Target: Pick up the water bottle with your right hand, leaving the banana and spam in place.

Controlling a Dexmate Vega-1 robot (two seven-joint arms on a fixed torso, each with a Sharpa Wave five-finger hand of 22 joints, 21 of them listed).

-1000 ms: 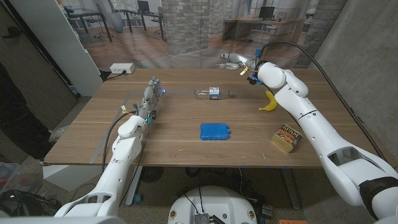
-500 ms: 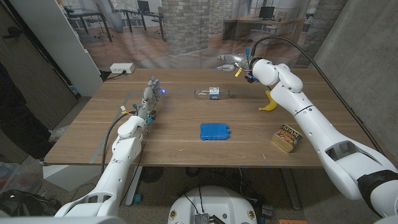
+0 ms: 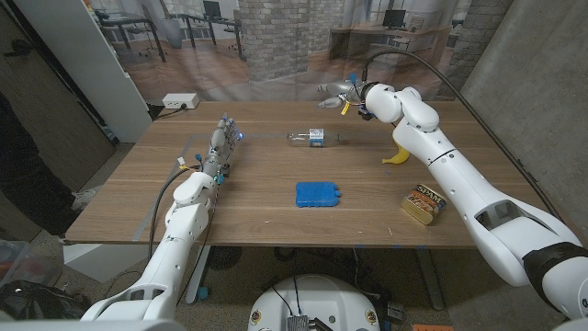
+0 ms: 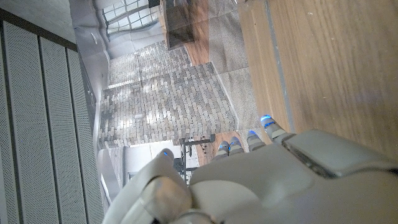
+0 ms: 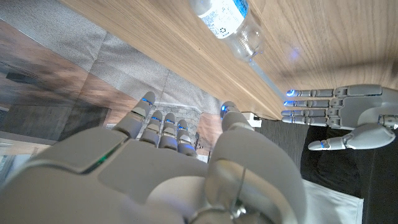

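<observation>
Water bottle [image 3: 312,138] lying on its side at 12 o'clock from the blue pack [image 3: 319,193], ungripped. Right hand [image 3: 334,90] raised at 1 o'clock of it, fingers spread, empty, apparently positioning for approach. Left hand [image 3: 223,140] idle, open, clear of work. Banana [image 3: 397,153] and spam [image 3: 424,204] undisturbed.

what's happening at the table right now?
The right hand is up over the far edge of the table, fingers apart and holding nothing, just beyond the water bottle, which lies on its side untouched. The left hand waits on the table's left side. The spam can and a blue pack sit nearer the front. Nothing is picked up yet.
</observation>
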